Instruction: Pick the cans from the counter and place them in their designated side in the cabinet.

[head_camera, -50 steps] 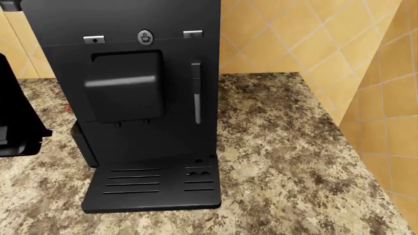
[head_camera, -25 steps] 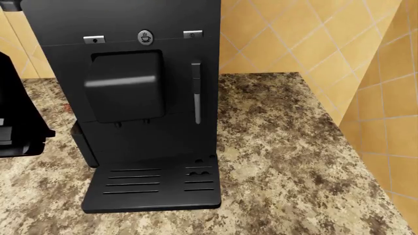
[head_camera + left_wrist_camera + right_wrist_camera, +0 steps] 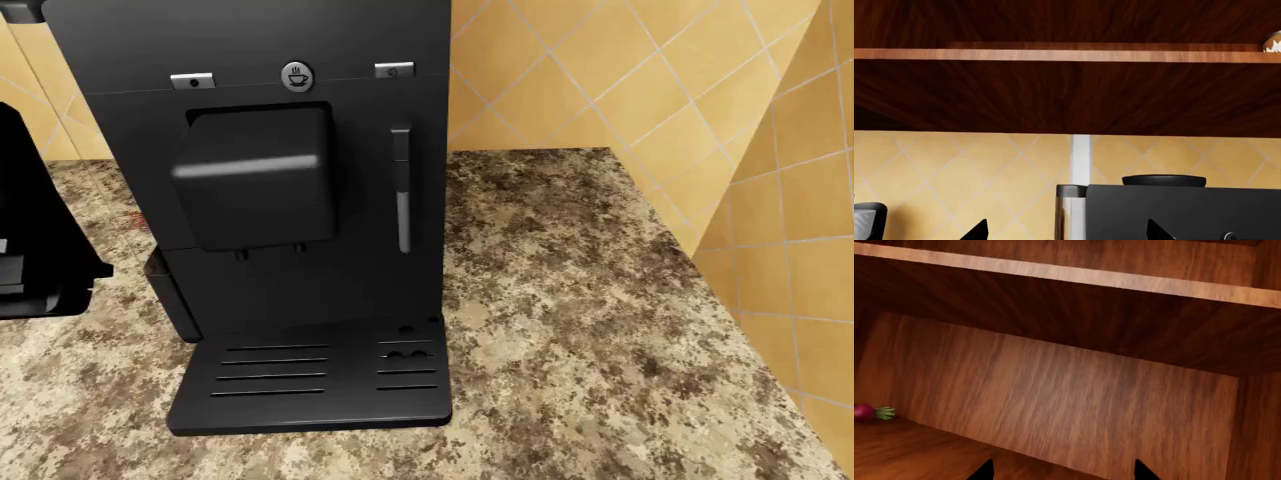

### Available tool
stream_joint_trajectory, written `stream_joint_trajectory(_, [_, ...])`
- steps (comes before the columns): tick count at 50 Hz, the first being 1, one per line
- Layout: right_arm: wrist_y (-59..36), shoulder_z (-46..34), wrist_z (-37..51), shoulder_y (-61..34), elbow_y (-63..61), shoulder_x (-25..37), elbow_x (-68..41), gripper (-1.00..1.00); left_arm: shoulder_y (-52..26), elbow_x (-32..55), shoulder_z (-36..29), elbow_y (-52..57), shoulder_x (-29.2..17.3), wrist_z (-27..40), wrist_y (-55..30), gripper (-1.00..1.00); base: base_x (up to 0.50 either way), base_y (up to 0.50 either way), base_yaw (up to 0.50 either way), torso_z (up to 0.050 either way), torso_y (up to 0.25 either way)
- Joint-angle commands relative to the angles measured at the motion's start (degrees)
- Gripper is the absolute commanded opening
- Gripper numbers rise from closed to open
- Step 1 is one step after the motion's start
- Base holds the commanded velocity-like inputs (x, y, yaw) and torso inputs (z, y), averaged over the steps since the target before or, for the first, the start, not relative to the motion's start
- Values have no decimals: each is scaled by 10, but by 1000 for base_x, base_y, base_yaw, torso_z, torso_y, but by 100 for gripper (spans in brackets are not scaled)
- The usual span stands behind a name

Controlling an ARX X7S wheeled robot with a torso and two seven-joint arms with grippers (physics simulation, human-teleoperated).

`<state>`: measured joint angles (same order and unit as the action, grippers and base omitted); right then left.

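No cans show on the counter [image 3: 587, 330] in the head view. My left gripper [image 3: 1067, 233] is open with nothing between its fingertips [image 3: 977, 231]. It is raised under the cabinet [image 3: 1067, 95], facing the tiled wall and the top of the black coffee machine [image 3: 1181, 210]. A small pale round thing [image 3: 1273, 43] peeks over the cabinet shelf edge; I cannot tell whether it is a can. My right gripper [image 3: 1063, 473] is open and empty inside the cabinet [image 3: 1067, 390], just above its wooden floor and facing the back panel. Only my left gripper shows in the head view, in part, at the left edge.
The black coffee machine [image 3: 294, 200] stands on the counter's left half, its drip tray toward me. Part of my left gripper sits at the left edge. Tiled walls close off the back and right. A red radish [image 3: 864, 412] lies in the cabinet's far corner.
My left gripper at the head view's left edge has shifted slightly to the right. Nothing else has visibly moved.
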<state>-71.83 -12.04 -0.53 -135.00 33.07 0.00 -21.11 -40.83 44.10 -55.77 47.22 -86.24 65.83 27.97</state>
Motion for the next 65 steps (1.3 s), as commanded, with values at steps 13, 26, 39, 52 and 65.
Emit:
stream_joint_trajectory(13, [-123, 71, -10, 0, -188, 1, -25, 100, -1, -1, 4, 6, 10, -6, -18, 100, 0, 0, 0, 0, 0])
stream_joint_trajectory(26, [-180, 98, 138, 50, -293, 67, -273, 100, -6, 1, 9, 14, 17, -11, -32, 100, 0, 0, 0, 0, 0])
stream_joint_trajectory(39, [-165, 101, 214, 105, -357, 117, -489, 100, -9, 4, 13, 14, 23, -13, -41, 100, 0, 0, 0, 0, 0])
stream_joint_trajectory(52, [-148, 116, 195, 147, -413, 128, -588, 100, -8, 5, 15, 12, 25, -13, -42, 100, 0, 0, 0, 0, 0])
stream_joint_trajectory(65, [-149, 113, 204, 170, -442, 130, -691, 100, -5, 3, 15, 10, 28, -15, -43, 100, 0, 0, 0, 0, 0])
